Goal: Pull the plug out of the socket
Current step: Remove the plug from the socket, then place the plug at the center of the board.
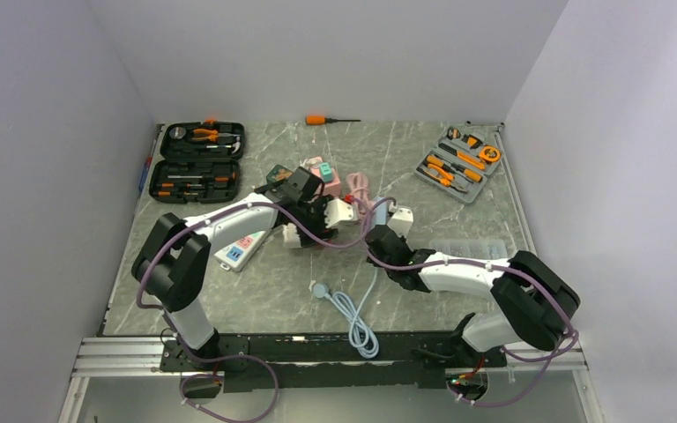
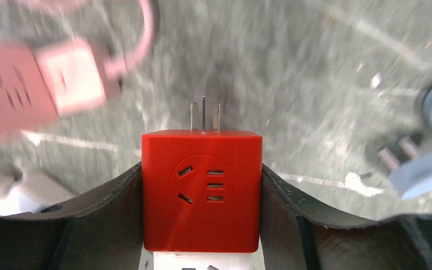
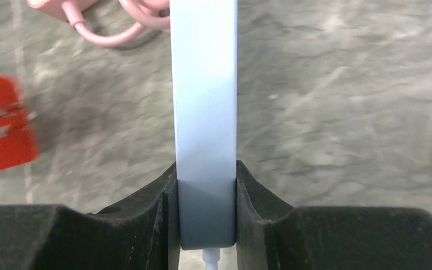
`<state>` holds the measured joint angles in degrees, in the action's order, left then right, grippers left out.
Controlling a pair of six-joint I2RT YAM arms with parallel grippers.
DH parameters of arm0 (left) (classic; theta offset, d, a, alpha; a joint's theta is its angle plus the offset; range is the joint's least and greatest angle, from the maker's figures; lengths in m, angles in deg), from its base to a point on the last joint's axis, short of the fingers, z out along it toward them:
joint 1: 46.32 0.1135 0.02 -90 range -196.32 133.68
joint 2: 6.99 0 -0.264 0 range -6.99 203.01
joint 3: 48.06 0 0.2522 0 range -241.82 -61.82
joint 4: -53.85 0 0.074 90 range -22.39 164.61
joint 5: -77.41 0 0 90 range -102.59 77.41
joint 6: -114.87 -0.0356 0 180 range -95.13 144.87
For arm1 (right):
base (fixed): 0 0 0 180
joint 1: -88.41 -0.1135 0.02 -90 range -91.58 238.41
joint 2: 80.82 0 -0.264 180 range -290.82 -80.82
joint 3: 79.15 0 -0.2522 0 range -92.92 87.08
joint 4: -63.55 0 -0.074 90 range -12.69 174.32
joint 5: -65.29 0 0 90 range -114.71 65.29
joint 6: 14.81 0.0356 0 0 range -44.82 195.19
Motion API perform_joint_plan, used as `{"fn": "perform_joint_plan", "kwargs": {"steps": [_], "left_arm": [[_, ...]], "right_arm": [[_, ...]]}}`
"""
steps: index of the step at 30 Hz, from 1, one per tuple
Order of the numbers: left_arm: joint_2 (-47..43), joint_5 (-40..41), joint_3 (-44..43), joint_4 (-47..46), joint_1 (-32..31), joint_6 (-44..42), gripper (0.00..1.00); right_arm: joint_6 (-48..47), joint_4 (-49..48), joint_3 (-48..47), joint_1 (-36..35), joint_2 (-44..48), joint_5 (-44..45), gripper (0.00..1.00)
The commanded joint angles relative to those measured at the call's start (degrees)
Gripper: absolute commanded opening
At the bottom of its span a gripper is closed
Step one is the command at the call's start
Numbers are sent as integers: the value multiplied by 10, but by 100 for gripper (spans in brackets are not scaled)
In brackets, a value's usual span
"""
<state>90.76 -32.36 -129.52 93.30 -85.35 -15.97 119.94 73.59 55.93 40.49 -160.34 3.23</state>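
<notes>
The left fingers [image 2: 104, 211] clamped the red plug [image 2: 201, 191] by its sides, its prongs bare above the bench [image 2: 315, 84], apart from the pale socket [image 3: 204, 112] gripped edge-on in the right fingers [image 3: 264, 219]. A pink adapter [image 2: 34, 84] lay beyond.

Left claw [image 1: 326, 214], right claw [image 1: 394, 220] — close together
</notes>
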Motion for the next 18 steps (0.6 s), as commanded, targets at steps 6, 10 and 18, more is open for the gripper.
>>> {"fn": "perform_joint_plan", "kwargs": {"steps": [6,10,18], "left_arm": [[-57,33,18,61,18,-21,2],[-69,42,25,58,12,30,4],[-59,48,33,70,12,200,18]], "right_arm": [[12,48,33,24,15,80,0],[-48,-1,32,25,28,39,0],[-120,-65,52,54,91,-32,0]]}}
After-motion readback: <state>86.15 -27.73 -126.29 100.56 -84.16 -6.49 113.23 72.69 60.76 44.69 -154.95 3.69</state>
